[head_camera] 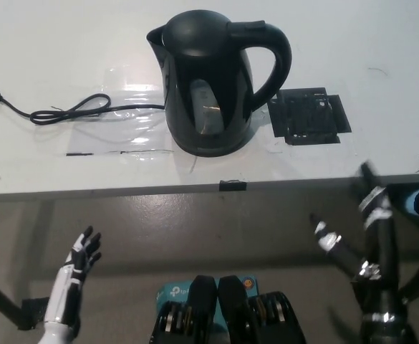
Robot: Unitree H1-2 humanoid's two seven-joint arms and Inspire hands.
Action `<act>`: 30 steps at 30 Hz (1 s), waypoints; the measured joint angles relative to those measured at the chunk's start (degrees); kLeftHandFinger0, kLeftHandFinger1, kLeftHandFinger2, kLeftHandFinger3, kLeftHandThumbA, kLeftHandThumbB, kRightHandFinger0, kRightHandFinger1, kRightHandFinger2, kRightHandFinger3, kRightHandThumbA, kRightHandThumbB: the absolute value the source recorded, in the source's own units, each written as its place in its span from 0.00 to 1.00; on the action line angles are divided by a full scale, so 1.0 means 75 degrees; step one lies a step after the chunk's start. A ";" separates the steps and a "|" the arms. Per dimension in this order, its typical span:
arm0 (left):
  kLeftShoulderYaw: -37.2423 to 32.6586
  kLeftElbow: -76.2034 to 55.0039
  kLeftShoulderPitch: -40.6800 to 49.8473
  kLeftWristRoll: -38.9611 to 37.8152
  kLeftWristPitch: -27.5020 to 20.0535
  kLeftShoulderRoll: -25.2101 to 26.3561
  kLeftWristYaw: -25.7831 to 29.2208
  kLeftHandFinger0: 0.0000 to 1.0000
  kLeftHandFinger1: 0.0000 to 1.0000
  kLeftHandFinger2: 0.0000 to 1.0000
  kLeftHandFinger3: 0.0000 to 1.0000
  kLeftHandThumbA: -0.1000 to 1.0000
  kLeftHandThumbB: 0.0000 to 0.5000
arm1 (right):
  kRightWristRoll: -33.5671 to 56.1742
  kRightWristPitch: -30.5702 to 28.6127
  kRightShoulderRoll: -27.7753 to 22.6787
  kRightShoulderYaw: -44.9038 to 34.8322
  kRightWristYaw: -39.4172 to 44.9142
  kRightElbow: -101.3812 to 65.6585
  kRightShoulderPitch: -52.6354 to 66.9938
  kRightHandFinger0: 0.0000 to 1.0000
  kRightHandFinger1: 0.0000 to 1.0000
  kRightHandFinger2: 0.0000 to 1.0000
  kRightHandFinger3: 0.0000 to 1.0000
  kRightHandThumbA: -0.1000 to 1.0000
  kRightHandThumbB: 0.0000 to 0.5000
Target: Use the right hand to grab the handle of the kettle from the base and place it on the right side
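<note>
Head view: the right robot hand (pixel 363 218), fingers spread and holding nothing, hangs below the table's (pixel 44 158) near edge, the left robot hand (pixel 82 252) likewise open lower left, while the kettle (pixel 213 79) stands mid-table near that edge, handle (pixel 275 61) rightward.

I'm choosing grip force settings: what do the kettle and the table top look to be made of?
The kettle looks like glossy black moulded plastic: soft highlights run along its lid and handle, and a translucent water window shows on its side. The table seems a smooth white laminate or painted board with a faint sheen; which one cannot be told.
</note>
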 measured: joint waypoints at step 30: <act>-0.0089 -0.0167 0.0159 0.0027 -0.0127 -0.0098 -0.0023 1.00 1.00 1.00 1.00 1.00 1.00 | -0.0564 0.2752 -0.0713 0.0283 0.0875 0.4612 -0.5811 1.00 1.00 1.00 1.00 0.95 0.53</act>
